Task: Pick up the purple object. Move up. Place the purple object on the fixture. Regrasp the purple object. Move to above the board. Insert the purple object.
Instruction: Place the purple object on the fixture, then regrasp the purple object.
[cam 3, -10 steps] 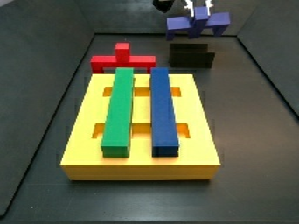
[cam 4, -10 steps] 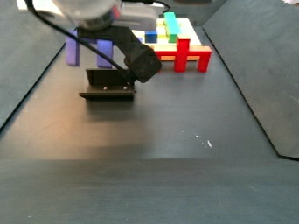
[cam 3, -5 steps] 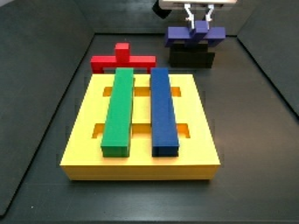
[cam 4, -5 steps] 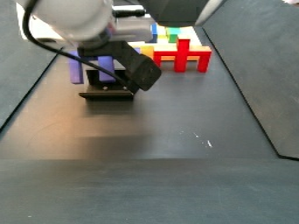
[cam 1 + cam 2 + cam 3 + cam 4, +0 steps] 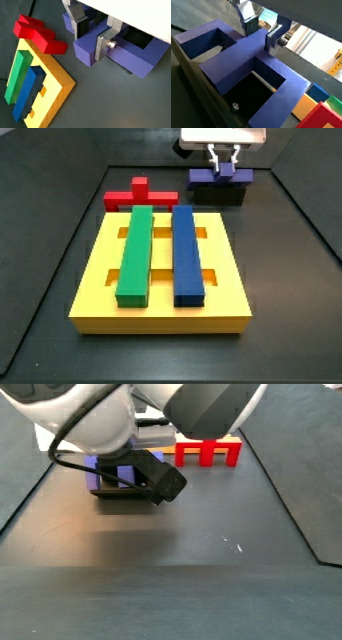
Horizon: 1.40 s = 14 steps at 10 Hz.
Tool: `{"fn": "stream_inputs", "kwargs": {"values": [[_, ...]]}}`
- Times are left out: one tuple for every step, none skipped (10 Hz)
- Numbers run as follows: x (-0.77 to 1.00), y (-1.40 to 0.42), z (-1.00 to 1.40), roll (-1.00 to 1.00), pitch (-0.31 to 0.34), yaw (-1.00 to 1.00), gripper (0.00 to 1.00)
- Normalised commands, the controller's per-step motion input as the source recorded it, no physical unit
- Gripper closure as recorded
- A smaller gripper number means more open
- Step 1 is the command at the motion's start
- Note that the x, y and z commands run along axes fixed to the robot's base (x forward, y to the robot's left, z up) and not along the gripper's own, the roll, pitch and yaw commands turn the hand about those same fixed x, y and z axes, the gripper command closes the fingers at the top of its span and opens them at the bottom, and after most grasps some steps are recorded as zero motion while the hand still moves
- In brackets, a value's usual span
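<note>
The purple object [image 5: 218, 177] is being lowered onto the black fixture [image 5: 218, 196] at the far end of the floor, beyond the board [image 5: 163, 306]. My gripper [image 5: 221, 165] comes down from above and is shut on its central stem. In both wrist views the silver fingers [image 5: 107, 43] press the stem from either side, with the purple crossbar [image 5: 231, 62] spread over the fixture's dark recess [image 5: 246, 95]. In a side view the arm hides most of the purple object [image 5: 112, 472] and the fixture [image 5: 126, 492].
The yellow board carries a long green bar [image 5: 138, 253] and a long blue bar [image 5: 187, 253]. A red cross-shaped block [image 5: 139, 196] lies between the board and the back wall, left of the fixture. Dark walls rise on both sides.
The gripper has come down with the purple object, from hanging above the fixture to almost sitting on it.
</note>
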Motion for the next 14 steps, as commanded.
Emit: {"fn": "stream_inputs", "kwargs": {"values": [[0.0, 0.06, -0.25, -0.03, -0.029, 0.0, 1.0], [0.0, 0.14, -0.31, -0.01, -0.066, 0.0, 1.0], [0.0, 0.11, -0.26, 0.0, -0.071, 0.0, 1.0], [0.0, 0.0, 0.0, 0.0, 0.0, 0.0, 1.0], [0.0, 0.0, 0.0, 0.0, 0.0, 0.0, 0.0], [0.0, 0.0, 0.08, 0.71, 0.0, 0.03, 0.0], [0.0, 0.0, 0.11, 0.86, 0.0, 0.05, 0.0], [0.0, 0.0, 0.13, 1.0, 0.0, 0.04, 0.0], [0.0, -0.04, 0.12, 1.0, 0.0, 0.04, 0.0], [0.01, -0.1, 0.08, 0.94, 0.0, 0.04, 0.0], [0.0, -0.15, 0.08, 0.92, 0.0, 0.02, 0.0], [0.0, -0.18, 0.09, 0.86, 0.0, 0.0, 0.0], [0.0, -0.2, 0.08, 0.86, 0.0, 0.0, 0.0], [0.0, -0.2, 0.08, 0.87, 0.0, 0.0, 0.0]]}}
